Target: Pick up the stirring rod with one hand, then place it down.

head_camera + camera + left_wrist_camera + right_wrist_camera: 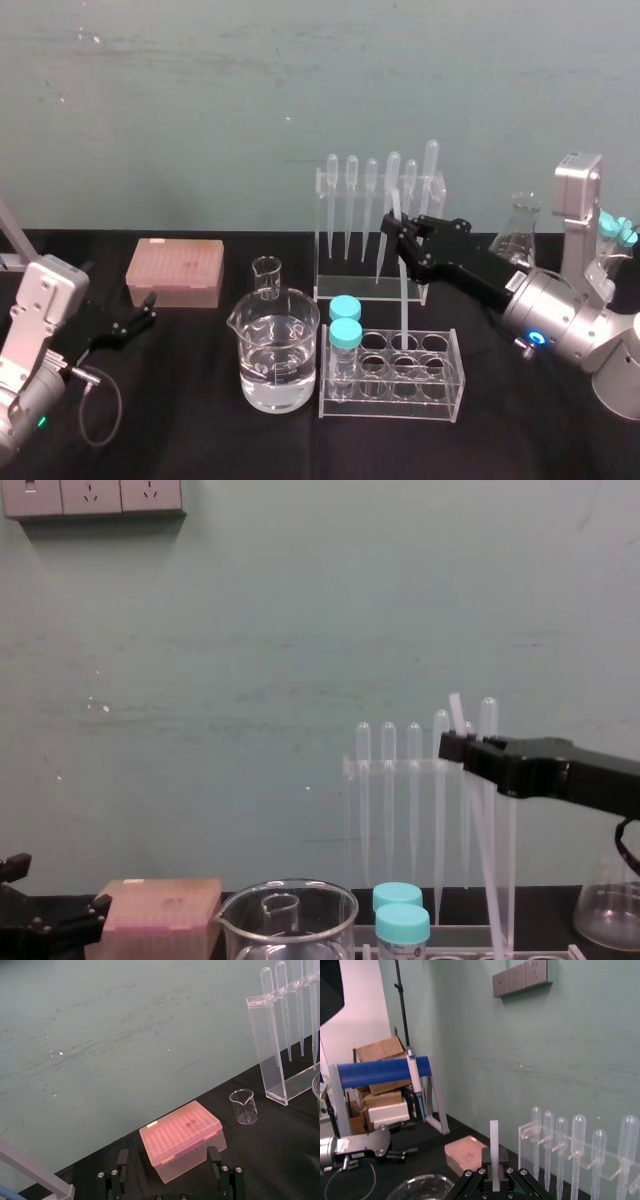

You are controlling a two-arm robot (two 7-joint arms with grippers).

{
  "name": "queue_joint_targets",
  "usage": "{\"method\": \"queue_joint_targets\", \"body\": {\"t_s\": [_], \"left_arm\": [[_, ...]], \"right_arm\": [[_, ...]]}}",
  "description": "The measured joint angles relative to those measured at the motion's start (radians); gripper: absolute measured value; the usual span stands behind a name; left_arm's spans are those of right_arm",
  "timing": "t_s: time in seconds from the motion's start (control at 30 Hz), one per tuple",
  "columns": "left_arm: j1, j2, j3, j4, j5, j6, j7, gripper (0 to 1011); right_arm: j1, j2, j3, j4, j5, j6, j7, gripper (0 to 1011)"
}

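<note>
The stirring rod is a thin whitish stick, slightly tilted, and its lower end reaches down into a hole of the clear test tube rack. My right gripper is shut on the rod near its upper end, in front of the pipette rack. The right wrist view shows the rod rising from between the closed black fingers. In the chest view the rod slants down below the right gripper. My left gripper rests parked at the left, open and holding nothing, with its fingers apart.
A large beaker of water stands left of the tube rack, with a small beaker behind it. Two blue-capped tubes sit in the rack. A pink tip box, the pipette rack and a flask line the back.
</note>
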Motion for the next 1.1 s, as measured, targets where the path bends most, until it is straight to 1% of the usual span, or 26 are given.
{"method": "queue_joint_targets", "body": {"t_s": [0.23,0.7,0.97,1.1], "left_arm": [[0.000,0.000,0.000,0.000,0.000,0.000,0.000,1000],[0.000,0.000,0.000,0.000,0.000,0.000,0.000,1000],[0.000,0.000,0.000,0.000,0.000,0.000,0.000,1000],[0.000,0.000,0.000,0.000,0.000,0.000,0.000,1000]], "right_arm": [[-0.005,-0.010,-0.004,0.022,-0.026,0.003,-0.007,66],[-0.012,-0.045,-0.008,0.088,-0.073,-0.017,-0.013,66],[-0.019,-0.056,-0.004,0.101,-0.095,-0.018,-0.026,66],[-0.018,-0.056,-0.004,0.101,-0.095,-0.018,-0.026,67]]}}
